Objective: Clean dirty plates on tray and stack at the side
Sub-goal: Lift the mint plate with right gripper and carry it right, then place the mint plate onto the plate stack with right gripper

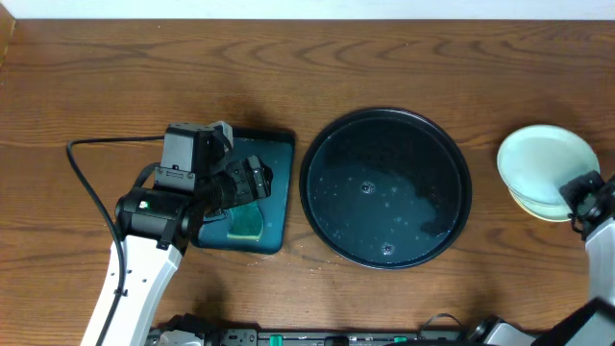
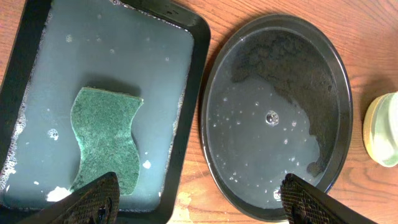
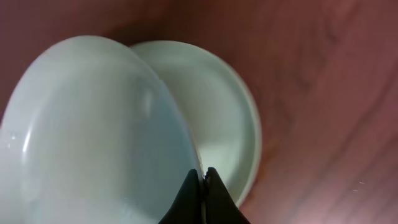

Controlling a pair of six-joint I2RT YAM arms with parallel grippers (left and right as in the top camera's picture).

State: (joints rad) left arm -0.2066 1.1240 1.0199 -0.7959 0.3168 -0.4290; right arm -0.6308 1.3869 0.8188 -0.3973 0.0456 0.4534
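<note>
The black tray (image 1: 384, 226) holds only a film of water with bubbles; it also shows in the left wrist view (image 2: 273, 149). The plates sit stacked to its right. The top pale mint plate (image 1: 543, 159) tilts over a pale yellow one (image 1: 531, 206). My right gripper (image 1: 579, 195) is shut on the mint plate's rim; in the right wrist view my right gripper (image 3: 204, 177) pinches that mint plate (image 3: 93, 137) above a lower plate (image 3: 221, 106). The stack's edge shows in the left wrist view (image 2: 382, 127). My left gripper (image 2: 199, 202) is open and empty over the teal tray's right edge.
A dark teal rectangular tray (image 1: 279, 197) with soapy water and a green sponge (image 1: 245, 223) lies left of the black tray; the left wrist view shows the teal tray (image 2: 124, 56) and sponge (image 2: 106, 140). A black cable (image 1: 86, 183) loops at the left.
</note>
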